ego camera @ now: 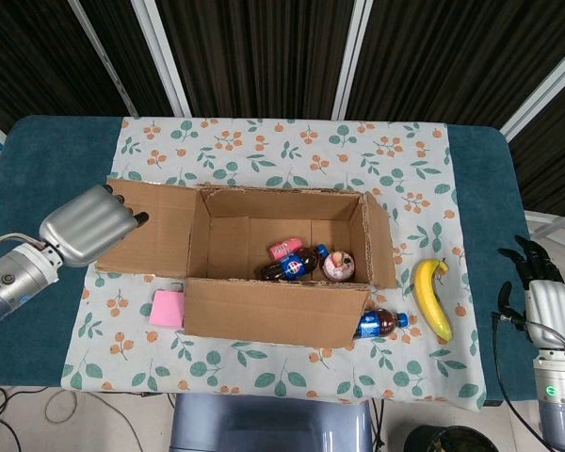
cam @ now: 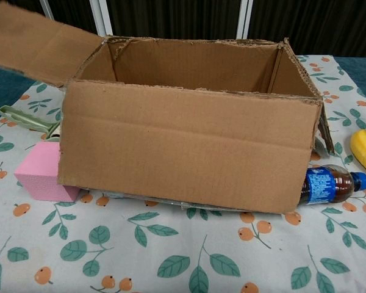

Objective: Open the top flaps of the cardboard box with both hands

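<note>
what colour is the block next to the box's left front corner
Pink. The block shows best in the chest view, beside the cardboard box.

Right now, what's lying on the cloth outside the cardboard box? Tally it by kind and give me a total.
Cola bottle: 1
Banana: 1
Pink block: 1
Pale green item, partly hidden behind the cardboard box: 1
Total: 4
</note>
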Robot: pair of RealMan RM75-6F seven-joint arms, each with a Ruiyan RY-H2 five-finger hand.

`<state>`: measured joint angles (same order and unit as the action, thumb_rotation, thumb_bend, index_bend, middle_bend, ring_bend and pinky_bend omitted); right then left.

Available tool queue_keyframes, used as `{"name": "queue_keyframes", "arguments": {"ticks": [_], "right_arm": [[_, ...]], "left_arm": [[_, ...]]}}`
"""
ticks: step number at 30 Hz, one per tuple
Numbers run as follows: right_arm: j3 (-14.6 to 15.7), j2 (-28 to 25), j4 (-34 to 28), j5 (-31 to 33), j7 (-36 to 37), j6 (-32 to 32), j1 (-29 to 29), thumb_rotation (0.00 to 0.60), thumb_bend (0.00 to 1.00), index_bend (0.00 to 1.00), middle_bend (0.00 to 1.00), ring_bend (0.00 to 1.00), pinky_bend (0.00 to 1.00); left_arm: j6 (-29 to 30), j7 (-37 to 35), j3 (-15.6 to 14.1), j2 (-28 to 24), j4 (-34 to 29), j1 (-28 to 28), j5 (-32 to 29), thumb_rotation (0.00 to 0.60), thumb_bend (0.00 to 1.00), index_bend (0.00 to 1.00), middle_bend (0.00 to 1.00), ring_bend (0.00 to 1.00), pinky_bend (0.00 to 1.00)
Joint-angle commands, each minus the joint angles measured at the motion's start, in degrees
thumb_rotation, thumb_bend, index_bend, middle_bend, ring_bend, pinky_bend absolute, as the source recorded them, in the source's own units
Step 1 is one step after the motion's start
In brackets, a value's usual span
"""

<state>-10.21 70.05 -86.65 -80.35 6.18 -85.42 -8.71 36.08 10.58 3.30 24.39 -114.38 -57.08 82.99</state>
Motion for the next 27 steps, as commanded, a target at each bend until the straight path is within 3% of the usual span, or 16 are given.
{"name": "queue_keyframes", "arguments": {"ticks": [1,3,6,8,11,15,19,27], "right_arm": [[0.11,-0.12,0.0,0.02,-0.16,0.2,0.02,0.6,0.74,0.24,0.12,0.09,0.23],[0.22,-0.35,0.22,-0.4,-0.49,0.02,0.06,0.6,0.73,0.24,0.12,0.09,0.23],[0.37,-0.52,0.26,-0.77,-0.9,-0.11,0.08,0.6,0.68,0.24,0.12,0.09,0.23],[0.5,-0.7,0.21,-1.09,-1.36,-0.22,0.11,0.6,0.58,0.23,0.12,0.09,0.23],[0.89,-1.14,0.03,-1.72,-2.66,-0.37,0.18,0.6,0.43,0.19,0.12,0.09,0.23],[2.22,-2.51,-0.75,-2.6,-5.52,-0.23,0.76,0.6,0.29,0.1,0.07,0.04,0.22],[2.91,-3.52,-1.54,-2.59,-7.61,0.04,1.18,0.6,0.19,0.0,0.0,0.0,0.21],[4.06,-4.14,-1.57,-4.02,-8.88,-2.05,2.75,0.6,0.16,0.0,0.0,0.0,0.21]], "left_arm": [[6.57,-2.51,-0.53,1.06,1.04,5.26,1.03,0.6,0.83,0.38,0.59,0.49,0.53],[16.37,-3.57,-0.76,4.66,1.44,11.55,-1.55,0.6,0.67,0.34,0.55,0.45,0.51],[24.85,-2.38,-1.3,8.99,1.24,17.25,-2.95,0.6,0.45,0.25,0.41,0.34,0.41],[29.99,-0.58,-2.02,11.93,0.8,20.99,-3.45,0.6,0.33,0.11,0.24,0.2,0.27],[37.53,2.88,-3.08,17.39,1.04,26.69,-3.7,0.6,0.23,0.0,0.06,0.05,0.11],[47.04,4.62,-4.8,26.22,4.78,34.66,-3.27,0.6,0.18,0.0,0.0,0.0,0.06],[50.18,4.74,-5.53,30.28,8.57,37.99,-2.85,0.6,0.15,0.0,0.0,0.0,0.03],[55.66,0.19,-5.72,38.41,18.4,45.12,-4.04,0.6,0.12,0.0,0.0,0.0,0.02]]}}
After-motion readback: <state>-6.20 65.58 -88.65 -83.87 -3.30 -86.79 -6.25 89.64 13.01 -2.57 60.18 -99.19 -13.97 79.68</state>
